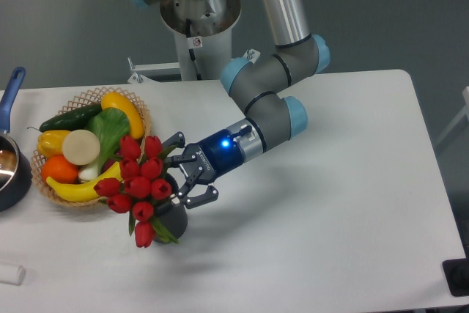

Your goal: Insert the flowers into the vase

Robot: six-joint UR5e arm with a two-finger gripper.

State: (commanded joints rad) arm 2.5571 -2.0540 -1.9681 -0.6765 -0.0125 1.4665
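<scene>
Flowers (pixel 139 187) stand in the vase (pixel 172 219), a bunch of red tulip buds with green stems and leaves. The bunch leans to the left and toward the camera, so the buds hide most of the mouth of the vase, and one bud hangs low at the front. The vase is dark and small, and it stands on the white counter (pixel 330 203) just beside the wicker basket (pixel 88 97).

The gripper (pixel 183 168) is at the right side of the bunch, just above the vase. Its dark fingers (pixel 199 197) are spread apart and they hold nothing; one points up and to the left near the top buds, the other points down near the rim of the vase. If a finger touches a leaf, I cannot tell. A blue light shines on the wrist behind the gripper.

The basket holds a banana, an orange, a cucumber and other fruit and vegetables. At the left edge is a dark pot (pixel 11 174) with a blue handle. A small white object (pixel 11 274) lies at the front left of the counter.
</scene>
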